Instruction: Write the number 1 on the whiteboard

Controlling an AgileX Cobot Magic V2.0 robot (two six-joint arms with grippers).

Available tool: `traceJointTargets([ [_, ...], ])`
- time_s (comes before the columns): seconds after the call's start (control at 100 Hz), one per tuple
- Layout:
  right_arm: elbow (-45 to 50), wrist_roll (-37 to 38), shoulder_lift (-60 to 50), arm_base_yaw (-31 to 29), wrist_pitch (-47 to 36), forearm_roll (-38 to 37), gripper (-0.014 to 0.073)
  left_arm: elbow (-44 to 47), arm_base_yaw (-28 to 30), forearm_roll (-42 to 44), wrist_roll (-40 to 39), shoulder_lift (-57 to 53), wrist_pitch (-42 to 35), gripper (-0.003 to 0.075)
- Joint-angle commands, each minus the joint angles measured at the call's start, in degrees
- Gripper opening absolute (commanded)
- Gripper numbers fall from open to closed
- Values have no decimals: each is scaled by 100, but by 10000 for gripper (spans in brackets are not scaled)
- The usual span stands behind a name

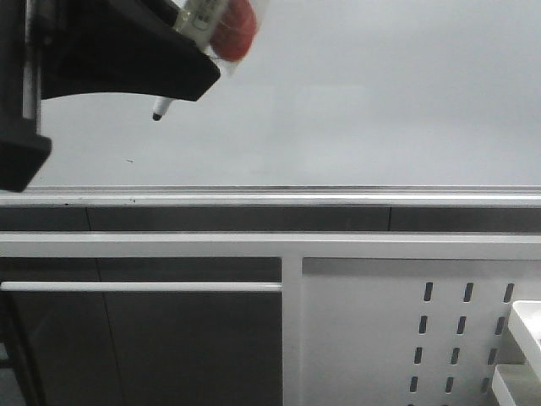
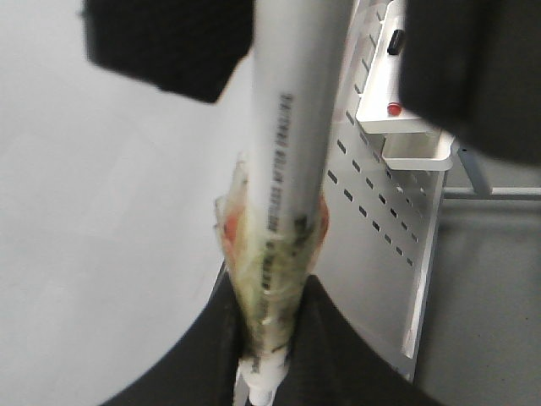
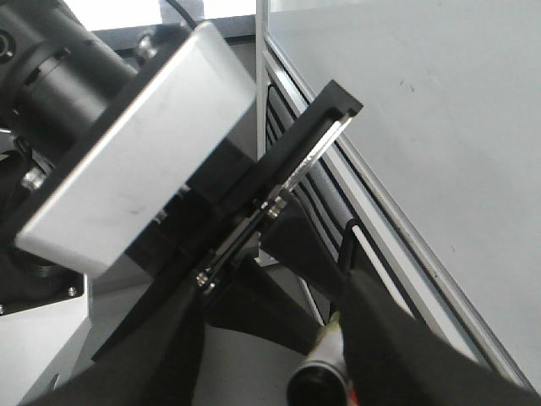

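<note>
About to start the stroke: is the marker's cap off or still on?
Off. In the front view the white-barrelled marker pen in the left claw shows a bare dark tip pointing down before the pale grey-white whiteboard.

Left tool (image 1: 182, 63) cut off; marker pen (image 1: 199, 34) half hidden.

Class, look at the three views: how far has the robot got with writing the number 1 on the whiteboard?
Done: the left gripper holds the marker pen, with its dark tip pointing at the whiteboard.
In hand: the tip is in front of the board's upper left; contact cannot be judged.
Left: the whole stroke. The board shows no line, only a small dark speck.
</note>
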Motion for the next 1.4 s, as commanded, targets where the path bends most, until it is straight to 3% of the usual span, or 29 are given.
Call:
traceJointTargets([
  [0.0, -197, 73, -36, -20, -77, -9, 326, -203, -37, 20, -18, -167, -294, -20],
  [0.38, -197, 172, 34, -20, -165, -112, 316, -203, -37, 42, -18, -290, -272, -20],
  [0.79, -197, 175, 130, -20, 75, 182, -74, -203, -37, 42, -18, -290, -272, -20],
  [0.9, -197, 175, 130, -20, 242, 182, -76, -203, -37, 42, -18, -290, -298, -16],
  [1.0, -197, 175, 130, -20, 112, 139, -76, -203, -37, -82, -18, -356, -424, 85],
  [1.17, -197, 175, 1, -20, -565, -404, -68, -203, -37, -935, -18, -735, -437, 437],
  [1.24, -186, 175, -139, -20, -861, -574, -68, -203, -37, -1310, -18, -1029, -237, 484],
  [1.39, 140, 175, -535, -20, -1747, -623, -68, -203, -37, -1862, -27, -1875, 215, 454],
])
